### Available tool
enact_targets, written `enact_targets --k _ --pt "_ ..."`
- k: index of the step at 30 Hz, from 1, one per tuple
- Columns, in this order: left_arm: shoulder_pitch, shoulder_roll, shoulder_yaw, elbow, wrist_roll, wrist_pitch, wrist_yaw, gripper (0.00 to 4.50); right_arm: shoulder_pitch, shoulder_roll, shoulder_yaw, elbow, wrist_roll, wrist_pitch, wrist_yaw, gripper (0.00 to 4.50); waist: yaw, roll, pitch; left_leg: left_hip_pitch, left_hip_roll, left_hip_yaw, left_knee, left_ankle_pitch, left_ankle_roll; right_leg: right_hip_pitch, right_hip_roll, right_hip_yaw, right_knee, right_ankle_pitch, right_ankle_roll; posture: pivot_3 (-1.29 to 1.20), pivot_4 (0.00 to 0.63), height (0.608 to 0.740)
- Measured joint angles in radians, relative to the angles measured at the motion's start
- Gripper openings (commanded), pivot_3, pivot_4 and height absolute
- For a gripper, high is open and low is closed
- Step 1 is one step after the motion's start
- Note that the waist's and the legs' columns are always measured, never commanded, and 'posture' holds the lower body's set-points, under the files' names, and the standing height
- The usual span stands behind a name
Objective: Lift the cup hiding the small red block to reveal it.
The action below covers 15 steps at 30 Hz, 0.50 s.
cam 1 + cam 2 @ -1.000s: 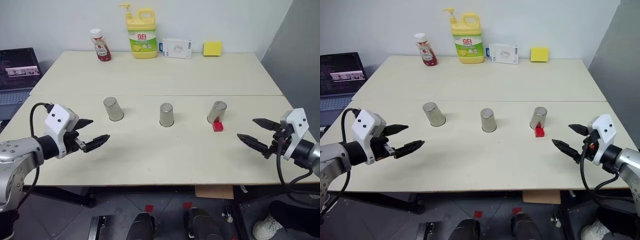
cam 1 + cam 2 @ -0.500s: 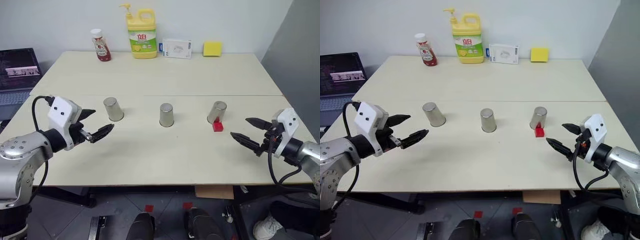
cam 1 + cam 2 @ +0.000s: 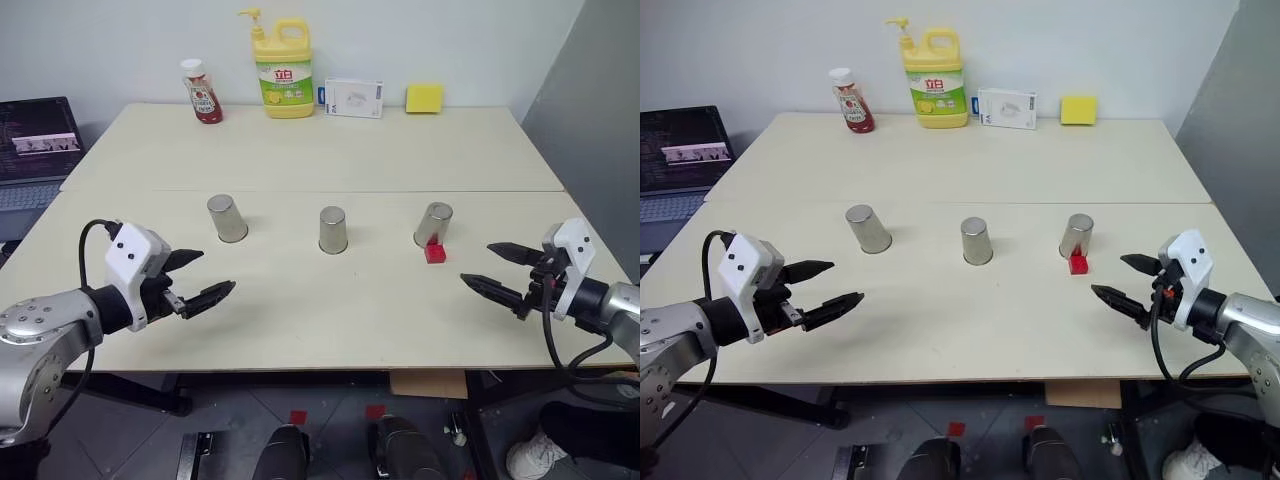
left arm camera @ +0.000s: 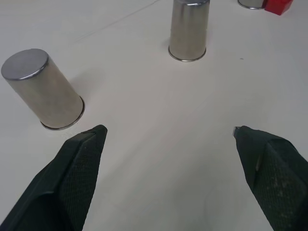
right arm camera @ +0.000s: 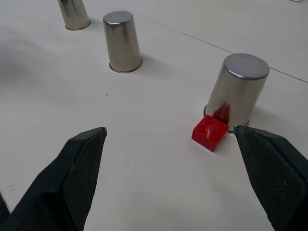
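Both grippers hang just above the table (image 3: 330,150), and both have their two black fingers spread wide with nothing between them. The left gripper (image 3: 200,283) sits near the front left of the table, in front of the left cup (image 3: 227,218). Next to a second ago, it has slid a little toward the middle of the table, and it is a bit lower in the view than half a second ago. The right gripper (image 3: 500,272) sits near the front right, and it has moved a little inward too. It points toward the right cup (image 3: 433,224).

Three shiny steel cups stand upside down in a row across the middle of the table. The middle cup (image 3: 332,229) is between the other two. None of the cups has moved since before.

The small red block (image 3: 435,252) lies on the table in plain sight. It is right against the bottom of the right cup, on the side nearer the robot. It has not moved either. No cup covers it.

At the back of the table stand a red ketchup bottle (image 3: 201,91), a yellow soap bottle (image 3: 283,68), a white box (image 3: 354,97) and a yellow sponge (image 3: 425,97). A laptop (image 3: 38,150) sits off to the left.
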<state>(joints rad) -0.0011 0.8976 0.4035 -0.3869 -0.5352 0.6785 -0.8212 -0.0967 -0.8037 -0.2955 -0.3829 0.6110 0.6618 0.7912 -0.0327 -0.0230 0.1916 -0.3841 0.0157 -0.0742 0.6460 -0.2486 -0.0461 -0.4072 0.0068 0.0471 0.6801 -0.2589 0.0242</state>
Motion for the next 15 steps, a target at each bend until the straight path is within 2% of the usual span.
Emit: enact_targets --k 5,15 --pt "-0.022 0.002 0.002 0.046 0.015 -0.036 -0.011 4.50 0.003 0.019 -0.001 -0.032 0.006 0.011 -0.034 4.49 0.001 0.000 0.000 0.000 0.000 0.000 0.000 0.000 0.000 0.000 0.000 0.000 0.000 0.000 0.000 0.00 0.150 0.740" --pt "-0.093 0.002 -0.082 0.109 0.050 -0.081 -0.043 4.50 0.032 0.025 -0.023 -0.056 0.015 0.011 -0.054 4.49 0.001 0.000 0.000 0.000 0.000 0.000 -0.001 0.000 0.000 0.000 0.000 0.000 -0.001 0.000 0.000 0.00 0.150 0.740"
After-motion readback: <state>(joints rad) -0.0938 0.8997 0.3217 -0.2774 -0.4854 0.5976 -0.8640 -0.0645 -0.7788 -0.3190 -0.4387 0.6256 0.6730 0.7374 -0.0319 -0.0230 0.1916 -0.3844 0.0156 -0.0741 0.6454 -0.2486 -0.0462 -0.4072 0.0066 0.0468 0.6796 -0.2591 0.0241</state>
